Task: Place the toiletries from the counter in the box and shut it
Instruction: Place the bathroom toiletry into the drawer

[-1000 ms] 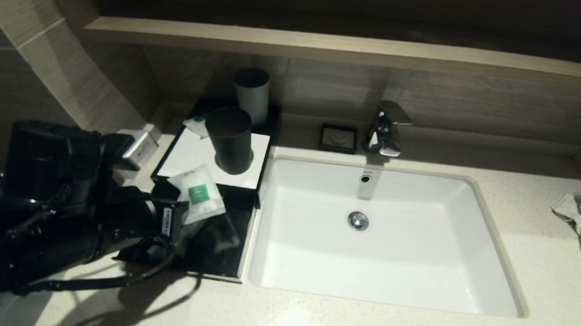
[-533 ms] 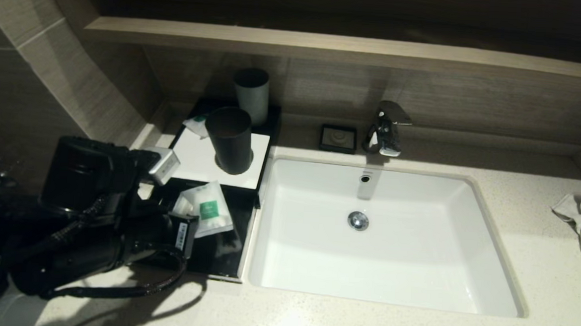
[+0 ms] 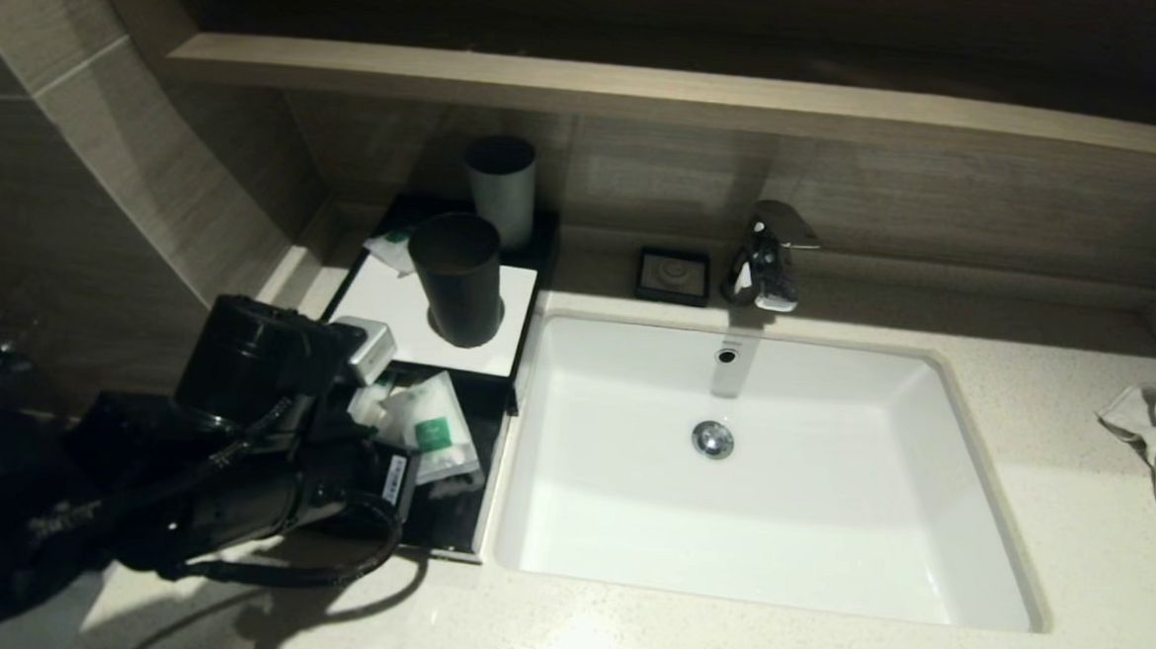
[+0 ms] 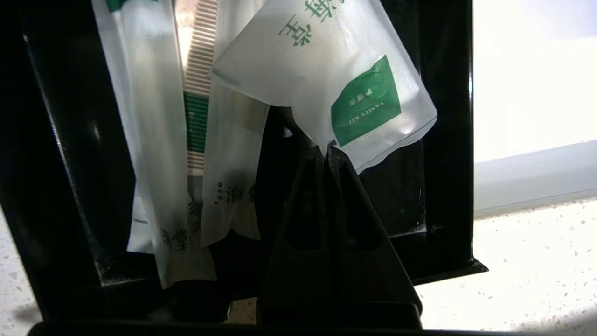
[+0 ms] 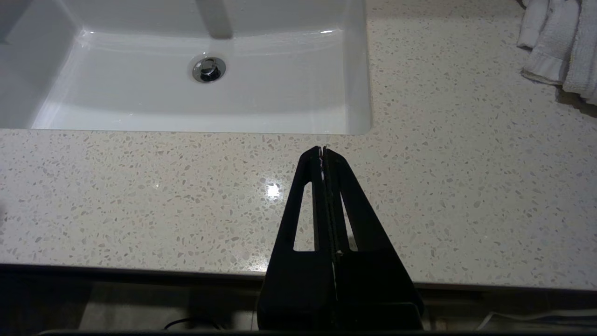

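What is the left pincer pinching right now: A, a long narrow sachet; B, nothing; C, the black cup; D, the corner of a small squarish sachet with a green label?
D: in the left wrist view the left pincer is shut on a corner of the small squarish sachet, over the open drawer.

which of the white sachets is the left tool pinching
The squarish translucent white sachet with the green label, pinched at its corner by the shut left tool; the two long narrow sachets lie loose in the black drawer.
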Available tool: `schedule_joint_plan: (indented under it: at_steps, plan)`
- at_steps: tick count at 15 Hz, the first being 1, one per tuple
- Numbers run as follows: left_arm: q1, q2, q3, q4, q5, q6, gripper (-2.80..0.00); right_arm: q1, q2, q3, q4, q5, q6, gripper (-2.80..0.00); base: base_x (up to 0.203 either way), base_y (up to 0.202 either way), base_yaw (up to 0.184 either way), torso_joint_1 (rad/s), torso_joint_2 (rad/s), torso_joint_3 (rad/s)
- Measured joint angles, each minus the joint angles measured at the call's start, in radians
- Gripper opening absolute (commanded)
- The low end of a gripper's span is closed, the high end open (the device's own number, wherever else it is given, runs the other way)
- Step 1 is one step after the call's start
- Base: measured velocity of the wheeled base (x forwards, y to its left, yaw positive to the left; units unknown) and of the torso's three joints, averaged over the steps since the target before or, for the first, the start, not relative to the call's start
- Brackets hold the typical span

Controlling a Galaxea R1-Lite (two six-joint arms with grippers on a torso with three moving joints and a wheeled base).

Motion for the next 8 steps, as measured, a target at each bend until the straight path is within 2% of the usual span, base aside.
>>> schedule_joint_plan:
  at_steps: [8]
  plan:
    - [-0.015,0.025,-0.013,0.023,0.0,-0.006,-2.8,0.0,0.0,0.0,0.0,0.0,0.0,-2.8,0.0,0.0,0.0,0.0,0.0,0.0]
